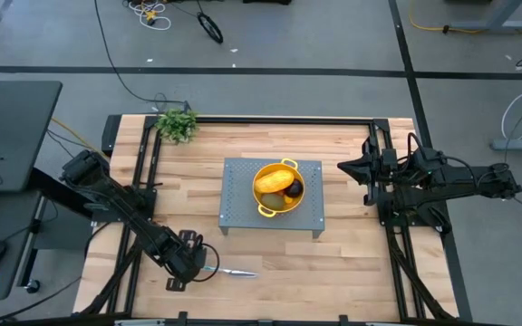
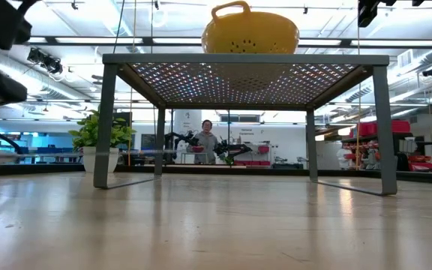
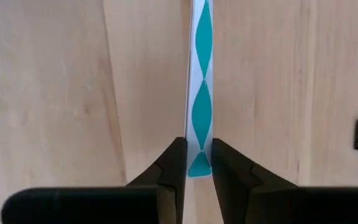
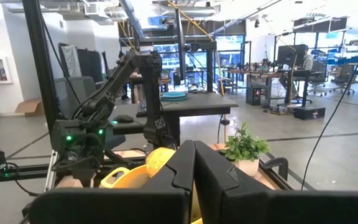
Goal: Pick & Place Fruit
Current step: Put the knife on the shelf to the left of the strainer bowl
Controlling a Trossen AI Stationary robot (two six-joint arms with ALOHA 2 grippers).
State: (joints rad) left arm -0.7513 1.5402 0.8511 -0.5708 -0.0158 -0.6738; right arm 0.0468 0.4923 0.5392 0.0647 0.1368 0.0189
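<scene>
The fruit lies in a yellow colander [image 1: 279, 188] on a grey perforated stand [image 1: 243, 213] at the table's middle: a yellow-orange oblong [image 1: 270, 181], a blackish round one [image 1: 294, 189] and a brownish-green oval [image 1: 280, 201]. My left gripper [image 1: 194, 265] is near the table's front left, pointing steeply down, shut on a thin silvery knife [image 1: 236, 272]. In the left wrist view the knife [image 3: 201, 93] shows a white and teal pattern. My right gripper [image 4: 194, 155] is shut on nothing and held level above the table's right side, facing the colander [image 4: 129, 177]. My left gripper pinches one end of the knife [image 3: 199, 163] between its two fingers [image 3: 174, 165], coming steeply from above. The knife runs on straight ahead of the fingers over the wood, toward the table's right edge. I cannot tell whether it is clear of the table.
A small leafy potted plant [image 1: 178, 122] stands at the table's far left corner. Black rails [image 1: 143, 181] run along the table's sides. In the low view the stand's legs [image 2: 105, 124] rise from bare wood. A person [image 2: 207, 141] sits in the room far behind.
</scene>
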